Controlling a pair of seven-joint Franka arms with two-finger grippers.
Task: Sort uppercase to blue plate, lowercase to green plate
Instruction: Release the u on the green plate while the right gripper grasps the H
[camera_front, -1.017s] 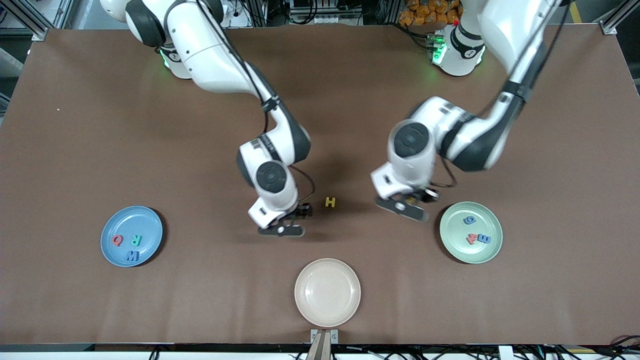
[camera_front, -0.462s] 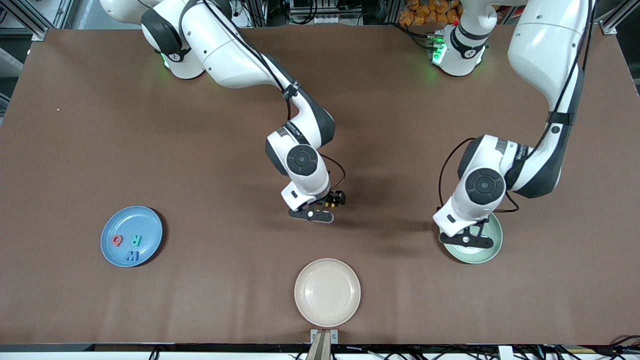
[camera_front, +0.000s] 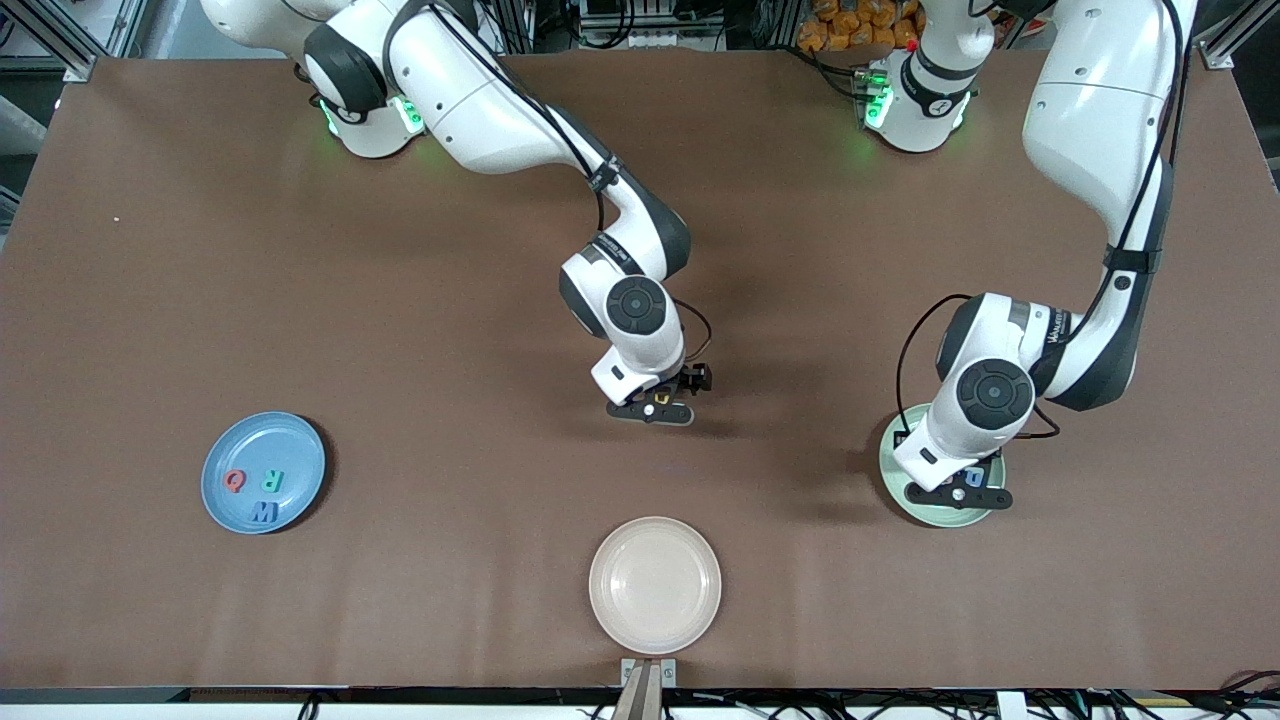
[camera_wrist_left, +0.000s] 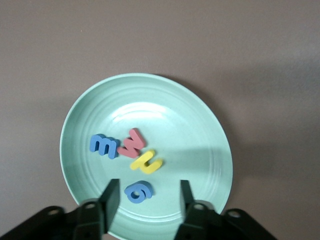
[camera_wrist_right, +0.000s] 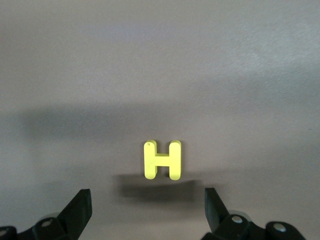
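Note:
The yellow H (camera_wrist_right: 162, 159) lies flat on the brown table mid-table. My right gripper (camera_wrist_right: 146, 207) hovers over it, open and empty; it also shows in the front view (camera_front: 655, 408). My left gripper (camera_wrist_left: 147, 200) is open and empty over the green plate (camera_wrist_left: 200, 125), also seen in the front view (camera_front: 955, 492). That plate holds the blue g (camera_wrist_left: 138, 191), the curvy yellow h (camera_wrist_left: 146, 163), the red w (camera_wrist_left: 131, 143) and the blue m. The blue plate (camera_front: 225, 450) holds the red Q (camera_front: 234, 481), the green R (camera_front: 271, 480) and the blue M (camera_front: 263, 513).
An empty beige plate (camera_front: 655, 585) sits near the table's front edge, nearer the front camera than the H. The green plate's rim (camera_front: 888, 465) shows under the left arm's hand.
My right gripper moved toward the left arm's end to above the H. My left gripper moved over the green plate. The yellow h now lies in that plate.

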